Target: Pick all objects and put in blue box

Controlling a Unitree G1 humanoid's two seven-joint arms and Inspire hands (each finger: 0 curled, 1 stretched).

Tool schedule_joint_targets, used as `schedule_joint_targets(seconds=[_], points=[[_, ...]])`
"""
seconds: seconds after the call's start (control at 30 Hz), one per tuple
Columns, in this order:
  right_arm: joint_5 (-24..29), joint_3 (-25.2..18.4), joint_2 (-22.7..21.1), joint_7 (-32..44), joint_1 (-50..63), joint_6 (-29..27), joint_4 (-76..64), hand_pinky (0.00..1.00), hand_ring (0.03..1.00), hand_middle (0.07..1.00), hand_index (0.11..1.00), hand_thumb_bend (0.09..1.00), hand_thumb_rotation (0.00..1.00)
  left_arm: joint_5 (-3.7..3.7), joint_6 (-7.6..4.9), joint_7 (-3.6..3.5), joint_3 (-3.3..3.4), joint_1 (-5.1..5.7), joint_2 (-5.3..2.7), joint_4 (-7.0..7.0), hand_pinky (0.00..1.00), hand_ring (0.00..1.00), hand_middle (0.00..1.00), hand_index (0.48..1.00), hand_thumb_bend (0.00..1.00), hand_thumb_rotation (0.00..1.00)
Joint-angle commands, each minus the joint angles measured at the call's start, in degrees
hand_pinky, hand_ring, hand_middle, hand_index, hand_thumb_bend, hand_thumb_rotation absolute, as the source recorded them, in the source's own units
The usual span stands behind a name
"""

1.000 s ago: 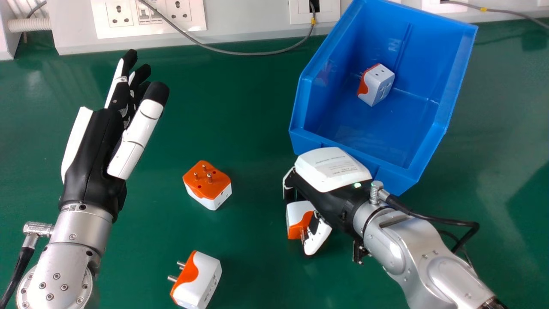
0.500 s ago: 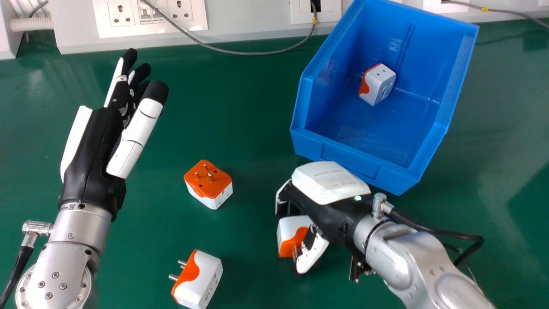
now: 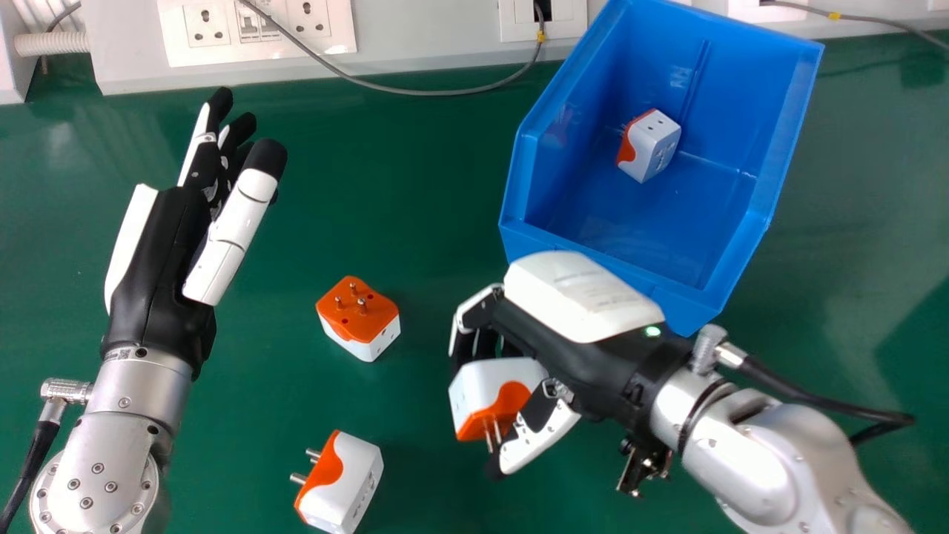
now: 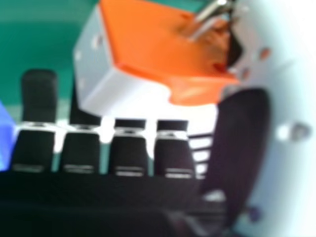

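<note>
Head view: the right robot hand [image 3: 574,297] has a boxy white-and-orange plug adapter [image 3: 478,386] pinched between fingers and thumb, near the blue plastic box [image 3: 549,245]. One matching adapter [image 3: 656,144] is inside that. Left robot hand [image 3: 159,256] is open, fingers pretty much straight. On the green surface [image 3: 415,208] there's a prongs-up adapter [image 3: 358,315] plus a sideways adapter [image 3: 356,482].

Right hand view: kinda blurry, but the gripped adapter's metal prongs are right by the thumb.
</note>
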Motion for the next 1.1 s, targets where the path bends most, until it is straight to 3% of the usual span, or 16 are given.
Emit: schedule_joint_targets(seconds=[0.0,0.33,0.53,0.73,1.07], points=[[1.0,-2.5,-0.8,0.6,0.4,-1.1,-5.2,0.36,0.434,0.500,0.487,0.497,0.00,-0.09,-1.60,-0.14,0.40,-0.86,0.76,-0.65,0.85,0.96,0.97,1.000,0.73,0.87],[0.3,-7.5,0.6,1.6,0.6,1.1,-14.1,0.35,0.432,0.503,0.488,0.497,0.00,0.25,-1.35,0.18,0.32,-1.02,0.74,-0.60,0.85,0.95,0.97,1.000,0.74,0.86],[0.5,-10.9,2.0,1.5,-2.7,3.2,-14.6,0.35,0.430,0.510,0.487,0.497,0.00,0.49,-1.75,0.22,0.36,-1.33,0.83,0.23,0.84,0.95,0.96,0.999,0.74,0.86],[-2.2,-14.1,3.1,-1.3,-6.5,6.9,-11.1,0.35,0.431,0.514,0.487,0.496,0.00,0.63,-1.83,0.30,0.22,-1.31,0.67,0.18,0.84,0.94,0.96,0.997,0.74,0.86],[-5.5,-15.4,3.1,-11.3,-17.3,7.7,6.6,0.33,0.432,0.521,0.509,0.493,0.00,0.79,-2.15,0.31,0.14,-1.45,0.71,0.71,0.83,0.94,0.96,0.996,0.75,0.85]])
